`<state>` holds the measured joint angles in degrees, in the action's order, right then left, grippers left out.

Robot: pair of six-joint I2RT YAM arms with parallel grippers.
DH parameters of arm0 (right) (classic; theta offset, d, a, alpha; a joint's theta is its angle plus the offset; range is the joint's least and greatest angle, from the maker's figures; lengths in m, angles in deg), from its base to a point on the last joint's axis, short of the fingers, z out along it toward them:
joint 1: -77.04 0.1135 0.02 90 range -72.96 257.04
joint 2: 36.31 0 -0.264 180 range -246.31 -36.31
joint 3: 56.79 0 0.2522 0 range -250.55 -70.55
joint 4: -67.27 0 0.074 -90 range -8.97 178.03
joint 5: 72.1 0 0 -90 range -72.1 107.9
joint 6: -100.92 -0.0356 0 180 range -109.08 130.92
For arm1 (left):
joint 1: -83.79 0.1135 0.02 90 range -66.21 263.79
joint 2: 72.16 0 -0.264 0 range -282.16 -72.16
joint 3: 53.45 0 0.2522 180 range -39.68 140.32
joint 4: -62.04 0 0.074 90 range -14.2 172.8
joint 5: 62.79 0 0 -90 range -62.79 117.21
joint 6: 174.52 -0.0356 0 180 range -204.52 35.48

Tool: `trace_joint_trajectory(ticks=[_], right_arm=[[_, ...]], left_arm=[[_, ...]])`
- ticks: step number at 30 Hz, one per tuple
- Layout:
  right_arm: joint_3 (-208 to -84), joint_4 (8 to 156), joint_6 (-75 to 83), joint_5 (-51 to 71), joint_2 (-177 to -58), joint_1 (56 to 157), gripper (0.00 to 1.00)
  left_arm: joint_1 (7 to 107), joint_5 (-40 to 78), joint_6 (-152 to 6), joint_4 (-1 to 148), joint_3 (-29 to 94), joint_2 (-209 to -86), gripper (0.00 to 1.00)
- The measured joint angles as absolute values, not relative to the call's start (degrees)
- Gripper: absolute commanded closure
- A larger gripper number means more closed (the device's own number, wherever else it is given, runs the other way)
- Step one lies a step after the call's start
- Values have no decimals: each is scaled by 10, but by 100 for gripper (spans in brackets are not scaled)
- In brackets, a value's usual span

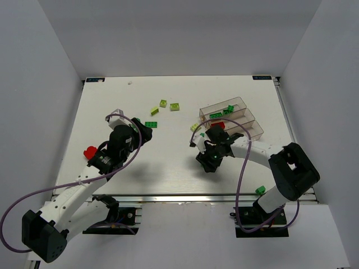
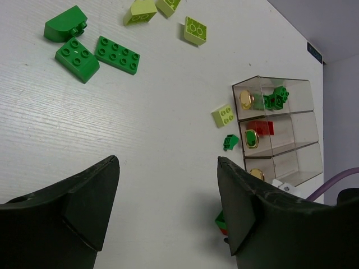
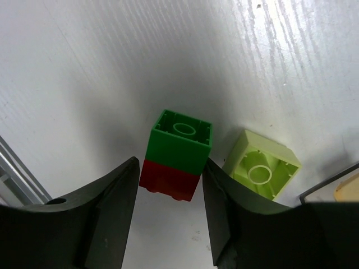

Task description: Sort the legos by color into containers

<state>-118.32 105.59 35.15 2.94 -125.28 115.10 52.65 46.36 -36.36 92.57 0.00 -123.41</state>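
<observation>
Nearest, at the bottom right of the top view, one green brick lies by the desk edge. A red brick sits at the left, beside the left arm. Both look unsorted.

Just right of centre, the right arm reaches down, its jaws closing on a green-on-red stack from both sides. This is probably because the two colours must be pulled apart before binning. A lime brick lies upside down just beside the stack. The left arm's jaws are spread with nothing between them, hanging over bare desk, perhaps ready to help split the stack.

Farther off, at the upper right, the containers hold green bricks in the far bin and a red one in the middle bin. Loose green bricks and lime bricks lie beyond, at upper centre.
</observation>
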Motion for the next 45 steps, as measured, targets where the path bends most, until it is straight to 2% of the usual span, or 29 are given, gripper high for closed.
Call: trace_joint_trajectory(ticks=[3, 10, 13, 18, 25, 31, 45], right_arm=[[-1174, 1042, 350, 32, -1247, 1151, 50], [-1165, 1029, 342, 36, -1240, 1151, 78], [-1162, 1031, 349, 31, -1234, 1151, 87], [-1156, 1041, 391, -5, -1190, 1151, 93], [-1167, 1040, 486, -82, -1101, 1151, 98], [-1204, 1029, 534, -119, -1092, 1151, 100], [-1242, 945, 542, -112, -1113, 1154, 100]], left_arm=[[527, 464, -362, 926, 0, -1236, 20], [527, 456, -366, 920, 0, -1248, 20], [527, 433, -373, 900, -2, -1251, 20], [527, 351, -382, 834, -28, -1250, 21], [527, 188, -378, 742, -41, -1286, 22], [527, 83, -363, 663, -42, -1323, 23], [503, 14, -349, 627, -21, -1411, 27]])
